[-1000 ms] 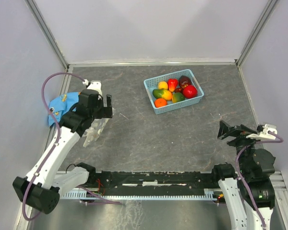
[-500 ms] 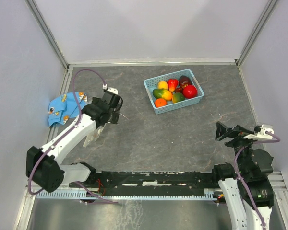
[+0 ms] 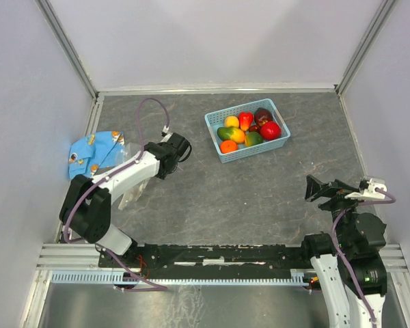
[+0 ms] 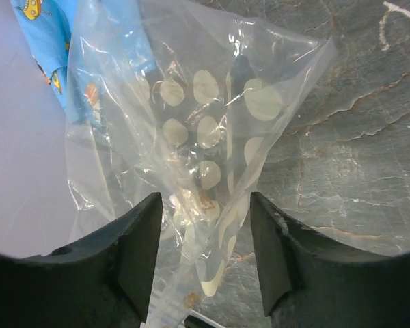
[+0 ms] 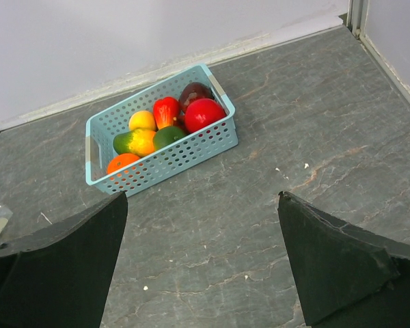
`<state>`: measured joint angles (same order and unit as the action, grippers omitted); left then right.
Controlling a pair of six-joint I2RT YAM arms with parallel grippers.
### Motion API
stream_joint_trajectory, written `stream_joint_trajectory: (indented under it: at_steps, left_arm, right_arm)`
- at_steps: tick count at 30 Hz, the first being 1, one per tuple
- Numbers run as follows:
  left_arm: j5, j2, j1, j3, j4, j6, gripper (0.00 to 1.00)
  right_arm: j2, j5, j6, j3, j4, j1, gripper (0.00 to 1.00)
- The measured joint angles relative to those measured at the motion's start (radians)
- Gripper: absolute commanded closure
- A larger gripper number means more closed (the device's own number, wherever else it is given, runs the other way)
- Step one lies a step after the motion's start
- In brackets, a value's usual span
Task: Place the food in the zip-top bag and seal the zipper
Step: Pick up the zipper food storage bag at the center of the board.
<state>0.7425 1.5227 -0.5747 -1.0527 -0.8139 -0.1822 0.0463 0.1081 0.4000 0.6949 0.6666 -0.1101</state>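
Food (image 3: 270, 130) is all in the blue basket (image 3: 253, 152), upper middle of the overhead view, a bit right of centre: red, orange, yellow, green and dark maroon pieces packed together and touching. Nothing from it is in the bag. The bag (image 4: 205, 116) lies on the grey table (image 3: 260, 198) at the left side of the overhead view, well apart from the basket, partly under the left arm (image 3: 123, 179). It is clear, crinkled plastic with white dots on one panel, flat-ish and crumpled; I can't tell whether the mouth is sealed. Blue patterned cloth (image 4: 44, 41) sits against the bag's far-left edge, upper left in the left wrist view, and shows through the plastic there. Left gripper (image 4: 205, 205) is right over the bag, fingers (image 4: 133, 246) at a medium gap with dotted plastic showing in the space between them; no pinch visible, the film isn't clamped. Right gripper (image 5: 202, 198) is at the lower right of the overhead view, well clear of basket and bag. It faces the basket from a distance, fingers spread wide with only bare table between them, holding nothing.
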Motion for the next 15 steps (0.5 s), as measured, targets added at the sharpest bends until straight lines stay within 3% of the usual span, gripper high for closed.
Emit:
stream_joint_trajectory:
  at_steps: [5, 8, 15]
  left_arm:
    - [0.019, 0.037, 0.000, -0.002, 0.000, 0.008, 0.74]
    - [0.017, 0.057, 0.000, -0.002, 0.000, 0.009, 0.96]
    - [0.003, 0.018, 0.000, -0.013, -0.001, -0.002, 0.97]
  right_arm:
    - [-0.007, -0.001, 0.001, -0.014, 0.000, -0.004, 0.01]
    - [-0.011, -0.004, 0.004, -0.015, -0.001, -0.006, 0.01]
    - [-0.002, -0.047, 0.024, -0.039, -0.024, -0.008, 0.01]
